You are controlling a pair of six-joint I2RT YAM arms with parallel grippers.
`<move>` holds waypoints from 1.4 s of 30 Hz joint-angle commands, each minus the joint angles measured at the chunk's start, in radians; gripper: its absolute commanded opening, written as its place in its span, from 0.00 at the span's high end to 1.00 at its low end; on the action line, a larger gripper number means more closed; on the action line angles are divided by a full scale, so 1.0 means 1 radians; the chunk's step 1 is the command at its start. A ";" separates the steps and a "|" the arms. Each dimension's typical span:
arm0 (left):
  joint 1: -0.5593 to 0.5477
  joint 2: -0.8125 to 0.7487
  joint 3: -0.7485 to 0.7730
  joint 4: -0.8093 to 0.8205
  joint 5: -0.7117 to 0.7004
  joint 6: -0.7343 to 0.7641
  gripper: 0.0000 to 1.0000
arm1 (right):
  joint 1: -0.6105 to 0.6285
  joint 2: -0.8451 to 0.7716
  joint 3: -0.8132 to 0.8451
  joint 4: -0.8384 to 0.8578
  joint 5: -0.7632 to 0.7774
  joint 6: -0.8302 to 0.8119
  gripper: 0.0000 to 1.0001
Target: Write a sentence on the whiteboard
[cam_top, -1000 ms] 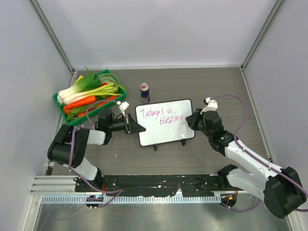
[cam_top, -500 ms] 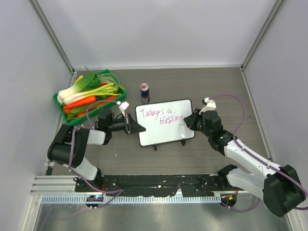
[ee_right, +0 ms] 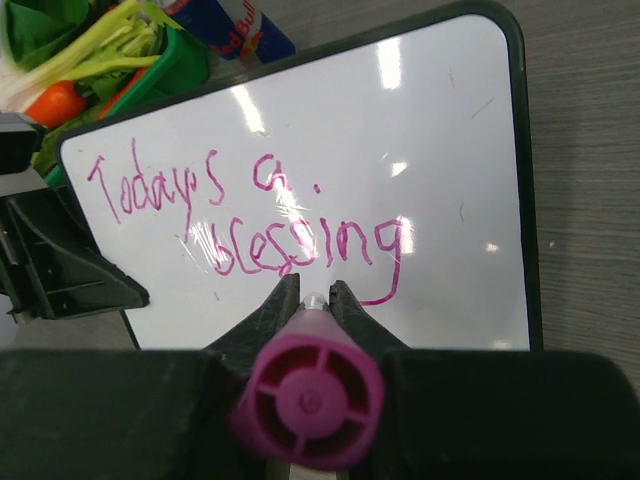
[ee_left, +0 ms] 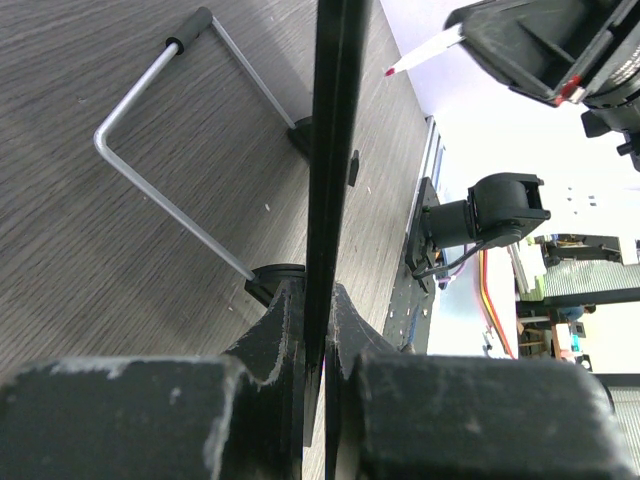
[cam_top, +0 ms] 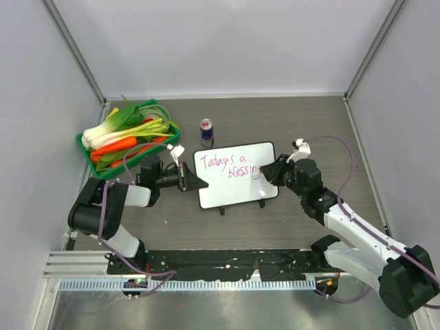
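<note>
The whiteboard (cam_top: 237, 189) stands tilted on wire feet at the table's middle. The sentence (cam_top: 230, 165) in pink marker reads "Today's a blessing" in two lines; it also shows in the right wrist view (ee_right: 250, 215). My left gripper (cam_top: 194, 182) is shut on the whiteboard's left edge (ee_left: 330, 180), seen edge-on between its fingers. My right gripper (cam_top: 267, 172) is shut on a pink marker (ee_right: 312, 390), pointed at the board just below the final "g". The marker tip (ee_left: 392, 71) shows in the left wrist view, close to the board face.
A green basket (cam_top: 103, 165) of vegetables sits at the back left. A Red Bull can (cam_top: 206, 132) stands just behind the board's left corner. The board's wire stand (ee_left: 180, 160) rests on the wood-grain table.
My right gripper with the marker has moved slightly left and a little up; the tail of the "g" is drawn. The left gripper and board have not moved.
</note>
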 commanded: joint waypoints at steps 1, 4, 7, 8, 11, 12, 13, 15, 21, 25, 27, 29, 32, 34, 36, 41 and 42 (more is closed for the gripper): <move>-0.005 0.022 0.007 -0.066 -0.067 0.026 1.00 | -0.014 -0.088 0.013 0.035 -0.002 0.026 0.99; -0.005 0.022 0.006 -0.066 -0.065 0.026 1.00 | -0.022 -0.120 0.023 0.011 0.007 0.015 0.99; -0.005 0.022 0.007 -0.065 -0.065 0.026 1.00 | -0.029 -0.137 0.029 -0.023 0.079 0.000 0.99; -0.005 0.022 0.006 -0.066 -0.065 0.026 1.00 | -0.031 -0.145 0.029 -0.029 0.096 -0.008 0.99; -0.005 0.022 0.007 -0.066 -0.067 0.026 1.00 | -0.036 -0.166 0.018 -0.038 0.116 -0.026 0.99; -0.006 0.022 0.007 -0.066 -0.065 0.026 1.00 | -0.034 -0.170 0.015 -0.040 0.130 -0.028 0.99; -0.005 0.022 0.007 -0.066 -0.065 0.024 1.00 | -0.037 -0.177 0.009 -0.041 0.134 -0.028 0.99; -0.005 0.024 0.007 -0.066 -0.065 0.026 1.00 | -0.037 -0.186 0.006 -0.044 0.150 -0.032 0.99; -0.005 0.024 0.007 -0.066 -0.065 0.026 1.00 | -0.039 -0.183 0.009 -0.057 0.194 -0.049 0.99; -0.005 0.024 0.007 -0.068 -0.065 0.026 1.00 | -0.039 -0.159 0.010 -0.054 0.206 -0.051 0.99; -0.005 0.022 0.007 -0.068 -0.067 0.024 1.00 | -0.039 -0.148 0.007 -0.043 0.206 -0.051 0.99; -0.005 0.024 0.007 -0.066 -0.063 0.026 1.00 | -0.039 -0.140 -0.002 -0.028 0.197 -0.048 0.99; -0.006 0.024 0.007 -0.068 -0.068 0.026 1.00 | -0.040 -0.119 -0.003 -0.008 0.193 -0.045 1.00; -0.005 0.025 0.007 -0.066 -0.065 0.026 1.00 | -0.042 -0.107 -0.002 -0.003 0.193 -0.042 0.99; -0.005 0.025 0.009 -0.066 -0.063 0.025 1.00 | -0.040 -0.098 -0.002 0.005 0.194 -0.040 0.99; -0.005 0.027 0.009 -0.068 -0.065 0.024 1.00 | -0.040 -0.067 -0.005 0.025 0.197 -0.038 0.99; -0.005 0.027 0.009 -0.066 -0.065 0.024 1.00 | -0.040 -0.062 -0.005 0.028 0.197 -0.035 0.99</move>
